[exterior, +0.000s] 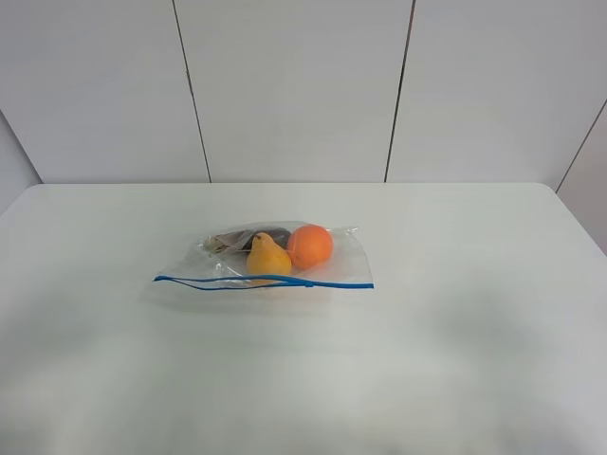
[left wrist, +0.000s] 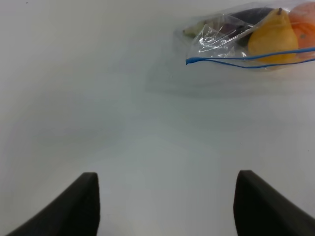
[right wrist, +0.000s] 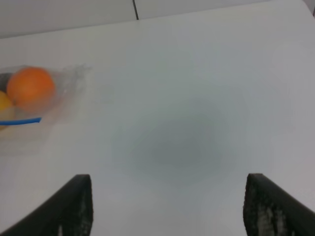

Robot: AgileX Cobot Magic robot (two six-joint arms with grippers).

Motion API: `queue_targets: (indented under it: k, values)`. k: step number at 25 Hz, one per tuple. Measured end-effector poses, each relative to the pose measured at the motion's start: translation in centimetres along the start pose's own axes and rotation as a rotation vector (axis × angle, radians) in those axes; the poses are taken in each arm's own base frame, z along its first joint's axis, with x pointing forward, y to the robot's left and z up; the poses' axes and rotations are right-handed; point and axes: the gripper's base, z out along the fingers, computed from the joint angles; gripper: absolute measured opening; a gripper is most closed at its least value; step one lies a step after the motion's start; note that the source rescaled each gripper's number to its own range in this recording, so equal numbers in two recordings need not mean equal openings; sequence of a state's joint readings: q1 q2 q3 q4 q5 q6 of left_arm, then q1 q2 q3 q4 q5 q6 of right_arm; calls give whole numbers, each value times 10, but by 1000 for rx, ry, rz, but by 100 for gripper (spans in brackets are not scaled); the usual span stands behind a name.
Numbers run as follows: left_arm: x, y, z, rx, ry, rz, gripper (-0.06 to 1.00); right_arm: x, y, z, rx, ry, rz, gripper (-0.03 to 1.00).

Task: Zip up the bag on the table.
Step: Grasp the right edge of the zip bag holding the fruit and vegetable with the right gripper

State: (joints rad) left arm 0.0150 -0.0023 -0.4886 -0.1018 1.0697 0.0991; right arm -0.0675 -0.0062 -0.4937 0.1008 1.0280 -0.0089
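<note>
The clear plastic bag [exterior: 270,258] lies flat at the middle of the white table [exterior: 455,313]. Its blue zip strip [exterior: 266,281] runs along the near long edge. An orange [exterior: 310,246], a yellow pear [exterior: 267,256] and something dark show through it. The left wrist view shows the bag's one end [left wrist: 246,39], far ahead of the left gripper [left wrist: 165,206], which is open over bare table. The right wrist view shows the bag's other end with the orange [right wrist: 30,89], well off to the side of the open right gripper [right wrist: 167,206]. Neither gripper shows in the exterior high view.
Grey wall panels [exterior: 294,85] stand behind the table's far edge. The table's rounded back corners show at the left and right. Nothing but the bag lies on the tabletop.
</note>
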Motion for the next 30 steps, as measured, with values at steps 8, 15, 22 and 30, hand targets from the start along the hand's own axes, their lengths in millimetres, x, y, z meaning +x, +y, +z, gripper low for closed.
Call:
queue_targets:
  k: [8,15,22,30]
  values:
    - [0,0,0,0,0,1,100,0,0,0,0,0,0,100]
    - [0,0,0,0,0,1,100,0,0,0,0,0,0,100]
    - [0,0,0,0,0,1,100,0,0,0,0,0,0,100]
    - [0,0,0,0,0,1,100,0,0,0,0,0,0,100]
